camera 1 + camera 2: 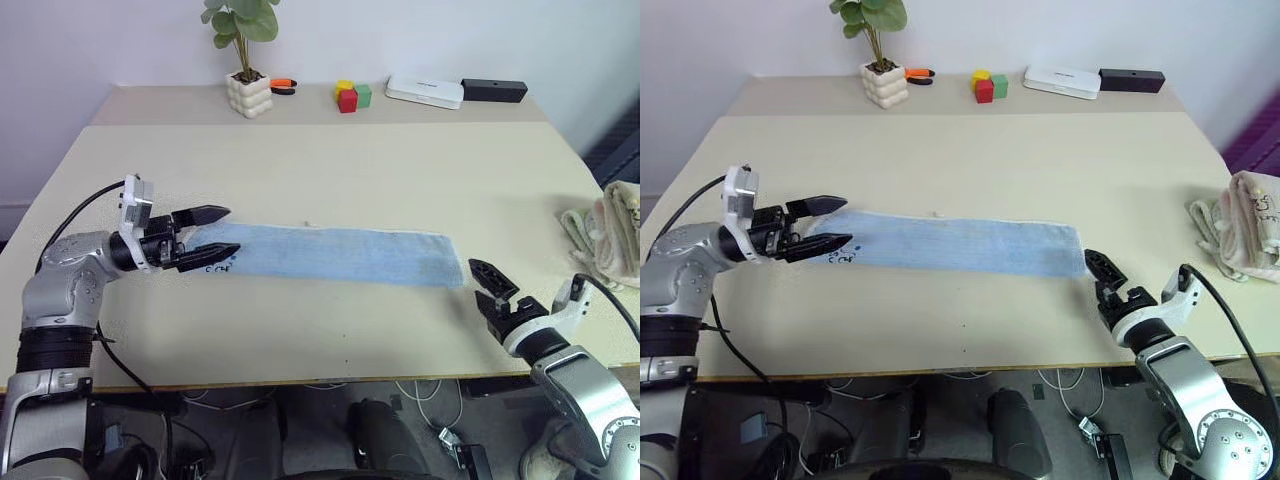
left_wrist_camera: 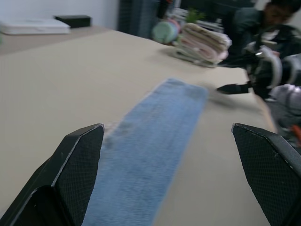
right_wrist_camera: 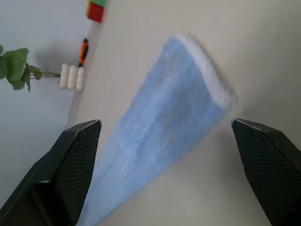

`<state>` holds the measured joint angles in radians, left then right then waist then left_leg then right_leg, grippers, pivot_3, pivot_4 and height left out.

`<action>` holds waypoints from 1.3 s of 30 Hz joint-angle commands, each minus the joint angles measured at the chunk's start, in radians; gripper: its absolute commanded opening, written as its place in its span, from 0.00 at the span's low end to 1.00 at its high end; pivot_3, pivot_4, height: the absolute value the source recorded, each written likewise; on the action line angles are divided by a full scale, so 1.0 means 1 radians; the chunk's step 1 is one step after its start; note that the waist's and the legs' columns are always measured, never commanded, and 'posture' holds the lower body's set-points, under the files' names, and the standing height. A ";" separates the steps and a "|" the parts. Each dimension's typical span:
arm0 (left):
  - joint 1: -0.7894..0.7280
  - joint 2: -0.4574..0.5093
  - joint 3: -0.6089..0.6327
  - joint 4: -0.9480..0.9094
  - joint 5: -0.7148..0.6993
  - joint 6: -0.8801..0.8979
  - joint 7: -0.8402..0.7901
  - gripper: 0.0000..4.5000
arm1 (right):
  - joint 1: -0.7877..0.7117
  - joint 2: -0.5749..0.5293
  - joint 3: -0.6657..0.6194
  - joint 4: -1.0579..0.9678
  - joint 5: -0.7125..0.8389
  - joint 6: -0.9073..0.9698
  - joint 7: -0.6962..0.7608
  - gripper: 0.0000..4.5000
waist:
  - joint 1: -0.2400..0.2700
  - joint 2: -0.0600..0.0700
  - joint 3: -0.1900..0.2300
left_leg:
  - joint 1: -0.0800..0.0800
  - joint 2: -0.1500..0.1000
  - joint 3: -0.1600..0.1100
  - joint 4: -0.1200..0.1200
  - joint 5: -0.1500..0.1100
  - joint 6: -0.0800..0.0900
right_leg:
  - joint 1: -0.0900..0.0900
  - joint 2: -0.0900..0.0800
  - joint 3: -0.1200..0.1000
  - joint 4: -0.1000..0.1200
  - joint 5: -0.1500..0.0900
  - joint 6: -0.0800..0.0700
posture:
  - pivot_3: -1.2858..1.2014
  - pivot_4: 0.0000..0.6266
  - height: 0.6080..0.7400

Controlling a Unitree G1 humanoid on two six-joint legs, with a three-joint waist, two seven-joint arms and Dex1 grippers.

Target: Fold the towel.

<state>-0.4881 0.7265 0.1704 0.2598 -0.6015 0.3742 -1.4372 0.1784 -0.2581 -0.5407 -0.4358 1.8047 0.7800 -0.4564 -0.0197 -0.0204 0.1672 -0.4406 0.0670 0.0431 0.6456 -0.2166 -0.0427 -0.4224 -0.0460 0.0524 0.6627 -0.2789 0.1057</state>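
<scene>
You have the towel (image 1: 340, 255) lying flat on the table (image 1: 330, 170) as a long narrow blue strip, running left to right across the near half. Judging by that narrow shape, it looks already folded lengthwise at least once; its long edges are fairly even and the right end shows the pale edging. What seems left is to bring one short end over the other, once or more, so the strip becomes a compact stack.

Your left tool (image 1: 218, 232) hovers over the strip's left end, pointing right along it, with its two fingers apart and nothing between them. Your right tool (image 1: 484, 281) sits just off the right end, near the table's near edge, fingers also spread wide and empty. So neither tool grips the cloth now, and each is placed by an end should you start the next fold.

As for writing: a small dark print sits on the towel's left corner, just under the left tool, too small to read. The cream towels (image 1: 610, 235) piled at the right edge carry a dark print you cannot read either. The white box (image 1: 425, 91) and black box (image 1: 494, 90) at the far edge show no legible label.
</scene>
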 commanded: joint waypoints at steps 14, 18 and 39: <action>0.044 0.032 0.034 -0.153 -0.053 0.090 -0.016 0.99 | -0.025 -0.015 0.126 0.070 -0.034 -0.161 0.025 1.00 | 0.001 0.000 0.000 | 0.000 0.000 0.000 0.000 0.000 0.000 | 0.000 0.000 0.000 0.000 0.000 0.000 | 0.52 0.24 1.00; 0.072 0.033 0.047 -0.182 -0.073 0.106 0.002 0.99 | -0.065 -0.003 0.136 0.124 -0.059 -0.178 0.052 1.00 | 0.001 0.000 0.000 | 0.000 0.000 0.000 0.000 0.000 0.000 | 0.000 0.000 0.000 -0.001 0.000 0.000 | 0.52 0.24 1.00; 0.092 0.008 0.050 -0.182 -0.073 0.076 0.053 1.00 | -0.168 0.039 0.172 0.198 -0.255 -0.188 0.121 0.01 | 0.001 -0.009 -0.005 | 0.001 0.001 0.000 0.000 0.000 0.000 | 0.001 0.000 0.000 -0.001 0.000 0.000 | 0.52 0.24 1.00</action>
<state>-0.3861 0.7354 0.2062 0.0832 -0.6661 0.4677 -1.3883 0.0000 -0.2161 -0.3719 -0.2364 1.5722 0.5839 -0.3345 -0.0188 -0.0292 0.1618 -0.4395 0.0681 0.0429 0.6460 -0.2167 -0.0425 -0.4212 -0.0456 0.0524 0.6621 -0.2791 0.1053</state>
